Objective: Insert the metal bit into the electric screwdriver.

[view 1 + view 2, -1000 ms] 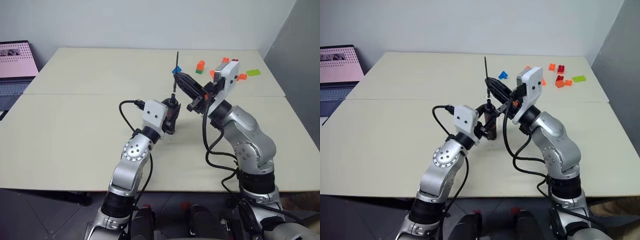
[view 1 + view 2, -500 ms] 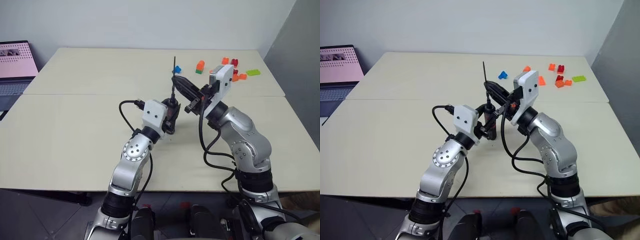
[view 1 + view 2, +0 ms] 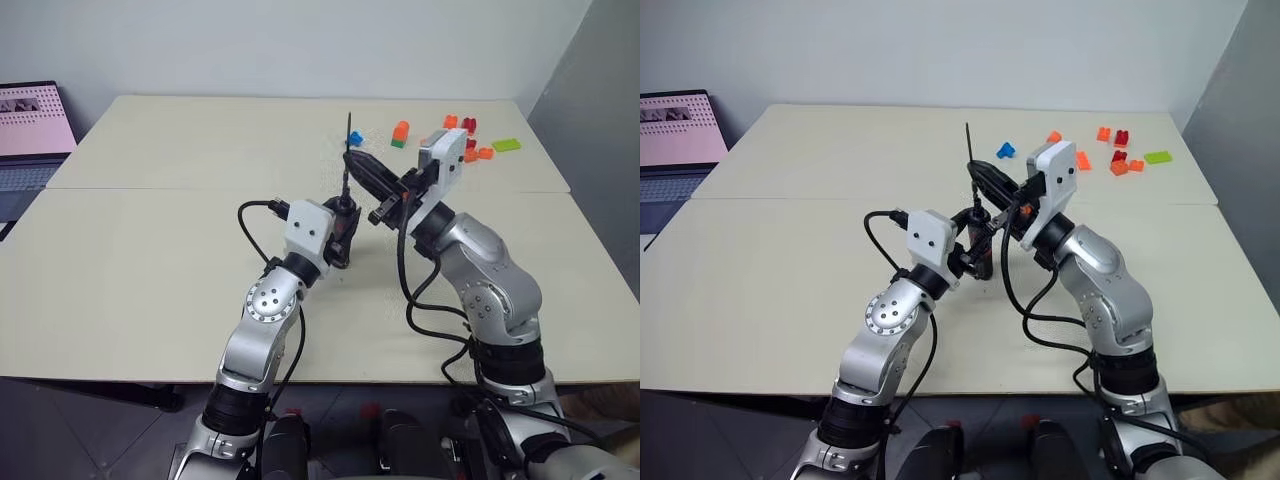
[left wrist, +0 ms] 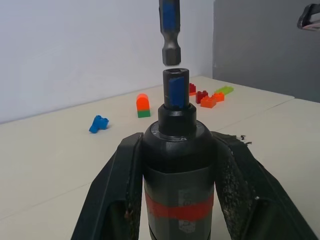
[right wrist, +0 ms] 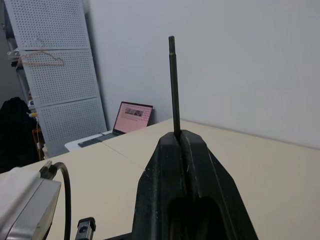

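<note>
Above the tabletop [image 3: 150, 260], the left pincer [image 4: 175, 165] clamps the electric screwdriver [image 4: 177, 170] upright; the right pincer [image 5: 179, 142], closed on the metal bit [image 5: 173, 85], holds its end just over the socket, not yet inserted.

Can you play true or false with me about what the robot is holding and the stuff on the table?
1. The left tool holds the electric screwdriver standing upright. True.
2. The metal bit lies flat on the table. False: the right tool is shut on it and holds it up in the air.
3. The bit is already all the way inside the screwdriver. False: in the left wrist view its lower end hangs just above the screwdriver's tip, with a small gap.
4. A laptop with a pink screen sits at the far left. True.
5. The toy bricks are piled beside the laptop. False: they lie at the far right of the table.
</note>
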Available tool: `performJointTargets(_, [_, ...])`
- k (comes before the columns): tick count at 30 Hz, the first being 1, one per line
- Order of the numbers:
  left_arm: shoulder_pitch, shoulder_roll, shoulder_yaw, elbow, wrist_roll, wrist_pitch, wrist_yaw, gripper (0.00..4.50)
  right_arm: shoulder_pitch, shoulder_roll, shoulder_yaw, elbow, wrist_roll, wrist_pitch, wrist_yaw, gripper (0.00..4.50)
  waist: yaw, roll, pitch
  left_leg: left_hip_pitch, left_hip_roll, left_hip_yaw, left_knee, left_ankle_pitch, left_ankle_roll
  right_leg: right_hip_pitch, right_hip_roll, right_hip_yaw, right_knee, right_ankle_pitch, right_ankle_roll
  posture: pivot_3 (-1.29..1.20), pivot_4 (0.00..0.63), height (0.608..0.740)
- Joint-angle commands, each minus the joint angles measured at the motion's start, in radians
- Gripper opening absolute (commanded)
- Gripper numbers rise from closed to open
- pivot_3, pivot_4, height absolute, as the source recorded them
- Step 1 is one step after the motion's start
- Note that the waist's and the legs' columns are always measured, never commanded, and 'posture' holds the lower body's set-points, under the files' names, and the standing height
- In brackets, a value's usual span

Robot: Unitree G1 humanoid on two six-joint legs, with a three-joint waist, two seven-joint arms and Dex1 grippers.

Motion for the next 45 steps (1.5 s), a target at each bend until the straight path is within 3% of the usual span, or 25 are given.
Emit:
performJointTargets(1, [0.006,0.002,0.009,-0.017,0.014,0.006,0.012,1.64,-0.026,0.0,-0.015,-0.032,0.013,-0.005,-0.008,0.0,0.0,0.0,0.0,0.0,0.0,0.0,0.0,0.0,0.0,0.0,0.0,0.0,0.0,0.0,0.0,0.0,0.15,0.74])
performJointTargets(21, [0.014,0.004,0.003,-0.019,0.015,0.002,0.011,1.64,0.028,-0.034,0.05,-0.005,-0.045,-0.029,0.033,0.0,0.0,0.0,0.0,0.001,0.0,0.0,0.0,0.0,0.0,0.0,0.0,0.0,0.0,0.0,0.0,0.0,0.15,0.74])
performJointTargets(45, [0.017,-0.001,0.0,-0.022,0.017,0.003,0.02,1.64,0.003,-0.043,0.057,-0.091,0.015,0.28,-0.062,0.0,0.0,0.0,-0.002,0.001,0.0,0.0,0.0,0.0,0.0,0.001,0.0,0.0,0.0,0.0,0.0,0.0,0.15,0.74])
